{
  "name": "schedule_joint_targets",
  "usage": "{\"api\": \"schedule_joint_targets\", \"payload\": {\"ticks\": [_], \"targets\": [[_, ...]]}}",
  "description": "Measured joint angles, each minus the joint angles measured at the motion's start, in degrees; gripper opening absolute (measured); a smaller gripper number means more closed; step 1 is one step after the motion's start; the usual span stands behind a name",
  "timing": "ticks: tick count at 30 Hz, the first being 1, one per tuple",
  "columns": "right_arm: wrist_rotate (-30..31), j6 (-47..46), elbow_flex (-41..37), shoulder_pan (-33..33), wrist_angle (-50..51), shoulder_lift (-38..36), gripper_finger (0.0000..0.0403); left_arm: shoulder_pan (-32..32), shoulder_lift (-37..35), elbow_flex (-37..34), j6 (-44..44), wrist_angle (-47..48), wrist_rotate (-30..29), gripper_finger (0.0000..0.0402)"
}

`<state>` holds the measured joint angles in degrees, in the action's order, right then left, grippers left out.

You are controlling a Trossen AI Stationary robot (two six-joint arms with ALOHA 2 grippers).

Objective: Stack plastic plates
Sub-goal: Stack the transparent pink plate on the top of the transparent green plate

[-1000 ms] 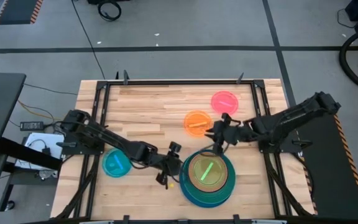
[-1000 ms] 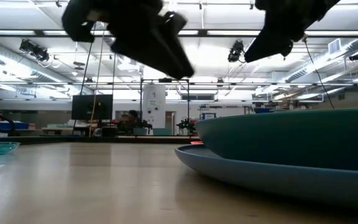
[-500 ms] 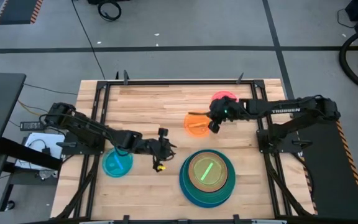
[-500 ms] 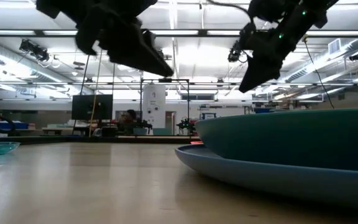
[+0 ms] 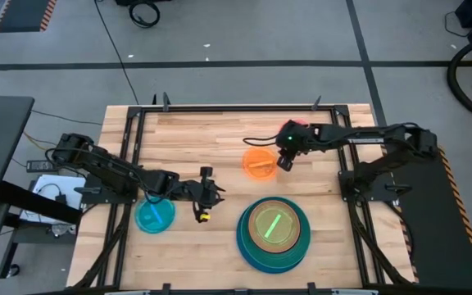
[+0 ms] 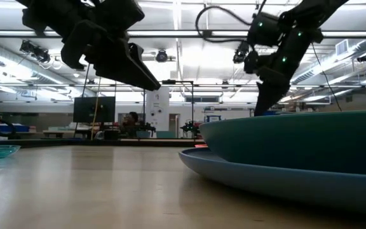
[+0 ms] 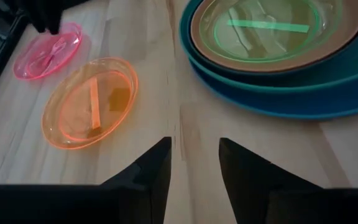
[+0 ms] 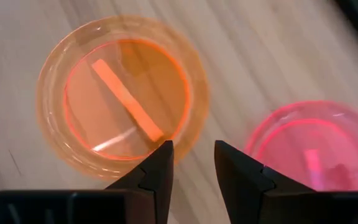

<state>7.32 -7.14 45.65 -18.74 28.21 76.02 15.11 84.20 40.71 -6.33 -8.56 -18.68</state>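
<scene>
The high view shows the cyan plate [image 5: 154, 215] near the table's [image 5: 187, 135] left edge, beside the left gripper [image 5: 204, 197], whose fingers stand apart and empty. The right gripper [image 5: 283, 152], parted and empty, hangs between the orange plate [image 5: 259, 161] and pink plate [image 8: 306, 146]. The stack [image 5: 274, 234] by the near edge holds the lime-green plate [image 7: 263, 26] on top.

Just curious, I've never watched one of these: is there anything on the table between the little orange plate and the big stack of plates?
Nothing: the high view shows only bare wooden table between the orange plate and the stack of plates.
</scene>
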Motion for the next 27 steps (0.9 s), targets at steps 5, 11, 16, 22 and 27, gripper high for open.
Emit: {"api": "schedule_joint_targets", "payload": {"ticks": [5, 11, 16, 22, 27], "targets": [[-0.46, 1.09, 0.0, 0.15, 0.12, 4.72, 0.0128, 0.0, 0.0, 0.02, 0.15, 0.51, -0.2, 0.0141], [3.62, 0.95, 0.0, -0.34, 1.33, 7.26, 0.0128, 0.0, 0.0, 1.21, 0.15, 1.52, -0.22, 0.0141], [5.18, 3.17, 0.0, -0.06, 4.31, 7.68, 0.0128, 0.55, 0.0, 2.41, 1.86, 5.77, -0.26, 0.0141], [11.21, 6.86, -0.62, 0.79, 5.85, 9.28, 0.0128, 0.42, 0.0, 2.51, 6.24, 13.36, -2.88, 0.0141], [12.94, 6.24, -1.4, 0.79, 6.27, 8.14, 0.0128, 0.44, 0.0, 2.51, 11.81, 18.13, -6.52, 0.0141]]}}
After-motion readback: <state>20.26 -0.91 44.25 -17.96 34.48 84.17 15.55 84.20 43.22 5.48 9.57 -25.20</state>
